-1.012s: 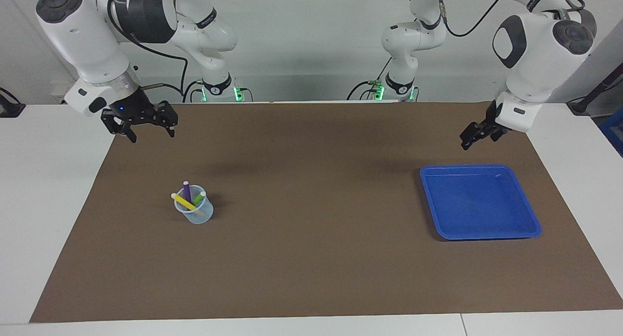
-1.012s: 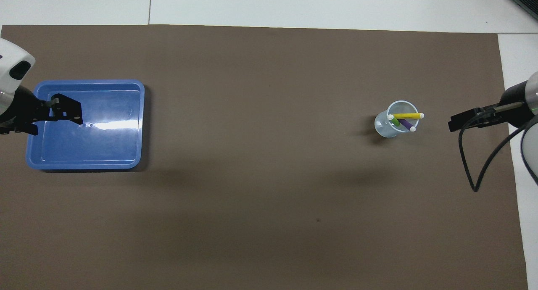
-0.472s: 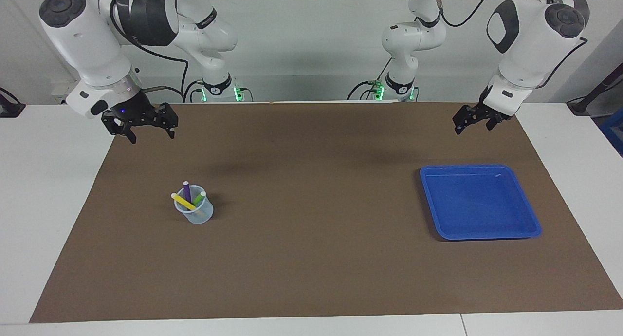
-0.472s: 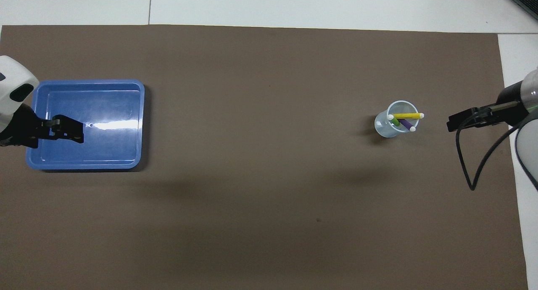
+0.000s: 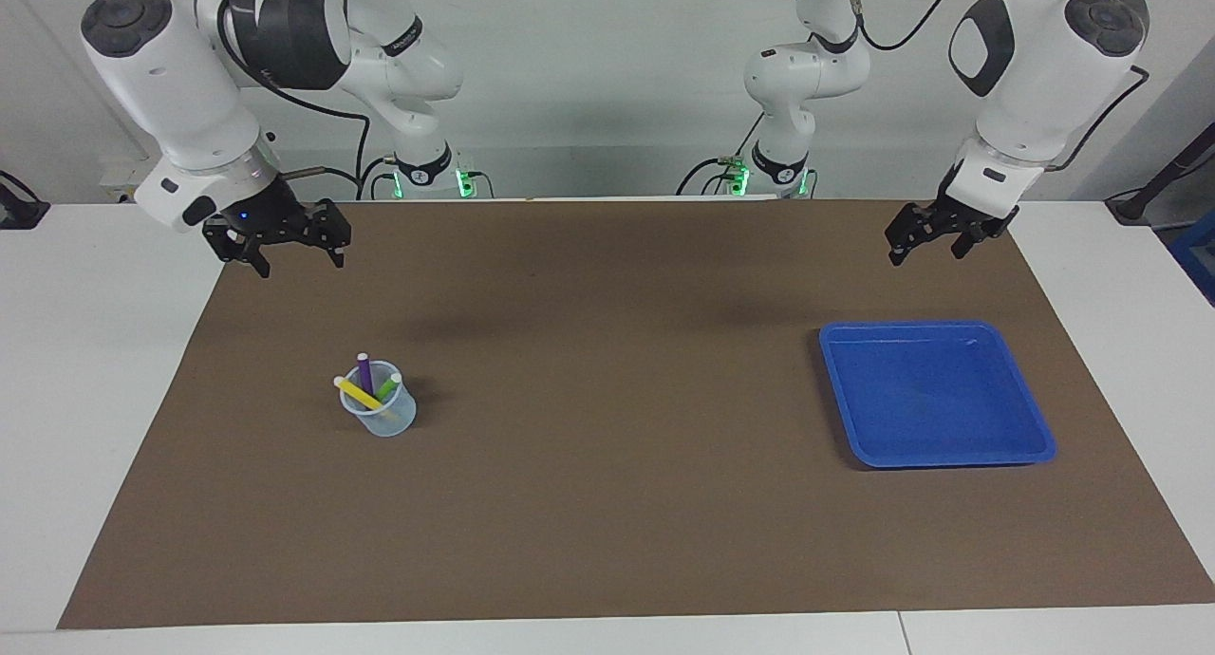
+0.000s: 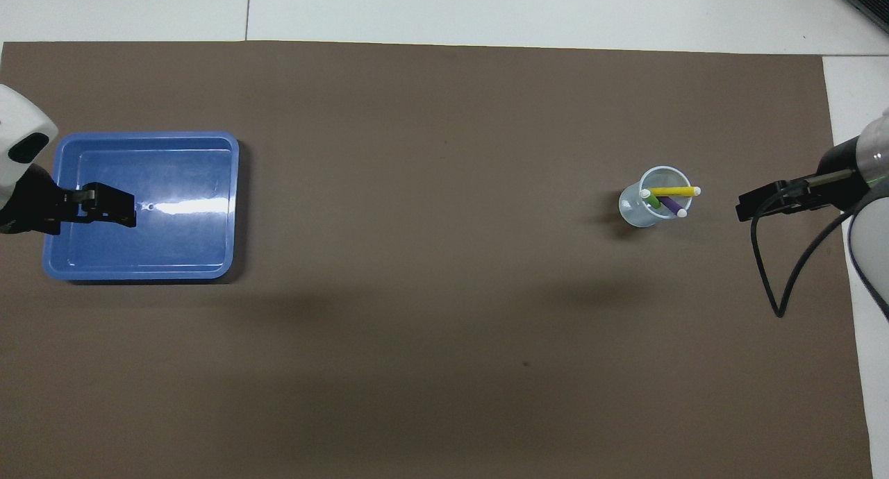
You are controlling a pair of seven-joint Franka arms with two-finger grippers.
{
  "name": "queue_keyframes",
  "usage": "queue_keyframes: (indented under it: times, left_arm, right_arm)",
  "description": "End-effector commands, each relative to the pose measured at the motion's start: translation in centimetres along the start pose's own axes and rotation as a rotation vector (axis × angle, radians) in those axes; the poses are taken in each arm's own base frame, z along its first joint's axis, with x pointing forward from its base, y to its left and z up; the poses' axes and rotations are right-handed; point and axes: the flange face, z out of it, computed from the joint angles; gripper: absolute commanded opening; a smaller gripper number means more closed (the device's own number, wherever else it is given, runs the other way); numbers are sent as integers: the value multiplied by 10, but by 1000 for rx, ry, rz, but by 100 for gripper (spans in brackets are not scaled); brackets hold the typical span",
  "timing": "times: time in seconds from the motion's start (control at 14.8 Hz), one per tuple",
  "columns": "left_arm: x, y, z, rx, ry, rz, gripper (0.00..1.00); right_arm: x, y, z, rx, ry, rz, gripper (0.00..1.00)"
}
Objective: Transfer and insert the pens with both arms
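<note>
A brown mat is covering the white table. A clear cup is standing toward the right arm's end, holding the yellow, purple and green pens. A blue tray is lying toward the left arm's end. The right gripper and left gripper are hanging raised with fingers apart, gripping nothing.

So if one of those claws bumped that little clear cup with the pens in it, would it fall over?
Probably, yes. The cup looks like thin clear plastic, so likely light. The yellow pen and purple pen lean out above its rim, which may make it top-heavy. On the flat brown mat it might slide before tipping.
</note>
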Motion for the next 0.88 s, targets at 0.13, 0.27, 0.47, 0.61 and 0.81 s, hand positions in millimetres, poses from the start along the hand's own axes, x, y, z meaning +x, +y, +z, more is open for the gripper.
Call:
queue_keyframes:
  times: [0.13,0.27,0.47,0.61,0.81]
  left_arm:
    - [-5,2,-1,-28,15,11,100]
    - [-4,3,-2,-29,21,13,100]
    - [-2,3,-2,-30,35,13,100]
    - [-2,3,-5,-30,41,13,100]
    - [-2,3,-2,-30,35,12,100]
  right_arm:
    - [0,3,-3,-14,-13,23,100]
    - [0,3,-3,-14,-14,23,100]
    - [0,5,-4,-14,-11,26,100]
    - [-1,5,-3,-14,-13,26,100]
    - [0,4,-4,-15,-8,24,100]
